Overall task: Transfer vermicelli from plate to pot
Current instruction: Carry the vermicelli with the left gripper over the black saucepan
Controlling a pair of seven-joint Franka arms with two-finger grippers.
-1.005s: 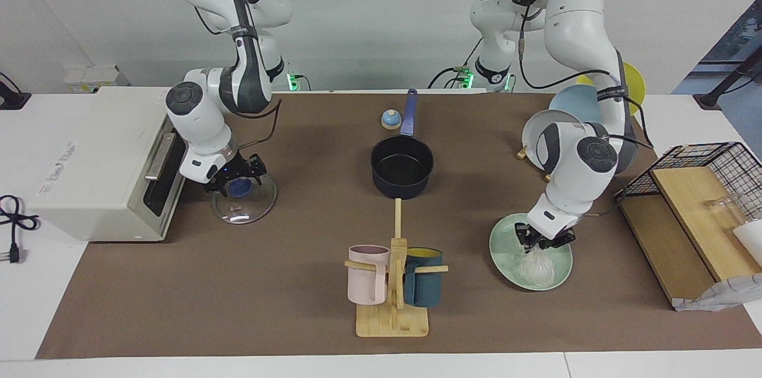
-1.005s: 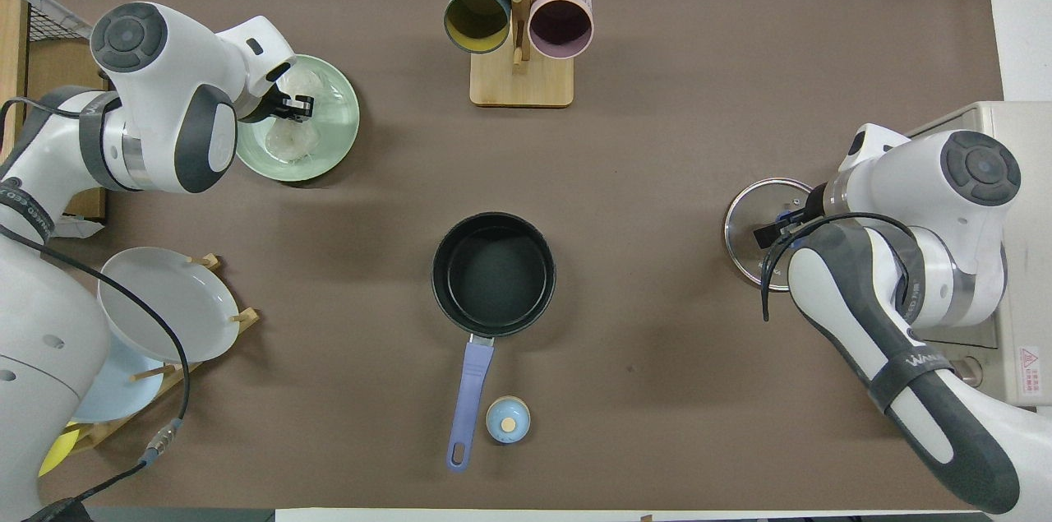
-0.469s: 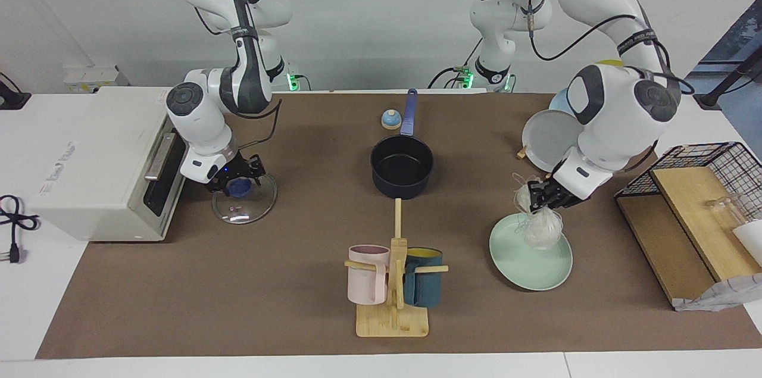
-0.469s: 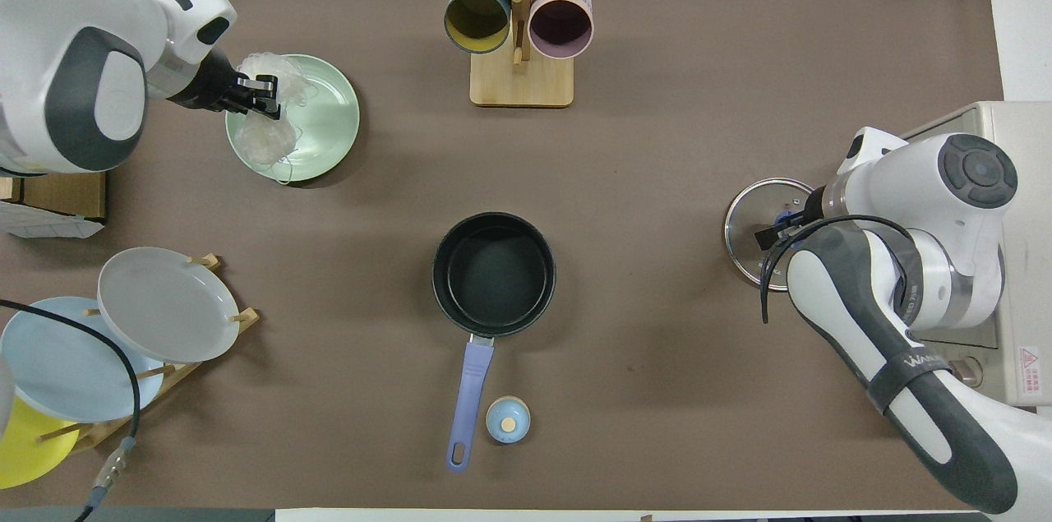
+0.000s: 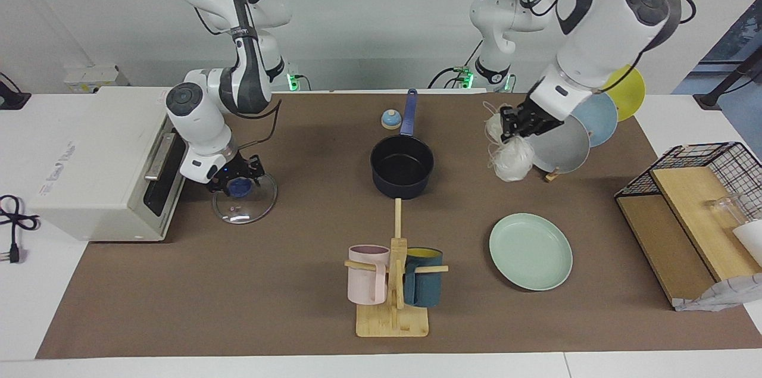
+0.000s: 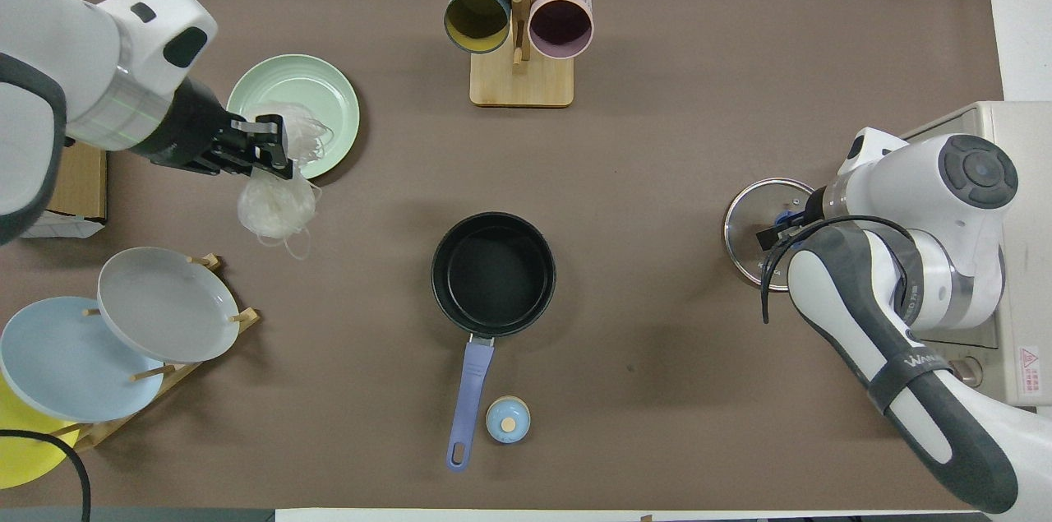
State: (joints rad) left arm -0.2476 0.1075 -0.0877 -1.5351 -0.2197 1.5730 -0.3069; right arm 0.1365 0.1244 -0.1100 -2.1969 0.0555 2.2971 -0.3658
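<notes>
The brown surface [image 5: 238, 306] carried the pot [image 5: 402, 166] mid-table, its inside bare. We saw the left end effector [image 5: 517, 122] clamped on the vermicelli [image 5: 509, 158], raised in the air at the pot's 3 o'clock in the facing view. The plate [image 5: 530, 251] lay emptied. Pickup done; carry and drop remained. The right end effector [image 5: 235, 178] waited at the glass lid [image 5: 245, 202], fingers unreadable.

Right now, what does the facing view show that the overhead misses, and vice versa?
Facing only: the vermicelli hangs from the left gripper in the air, clear of the plate; both arm bases show too.
Overhead only: a look deep into the mugs on the rack.
Both: the empty pot, and the right gripper down at the glass lid.
</notes>
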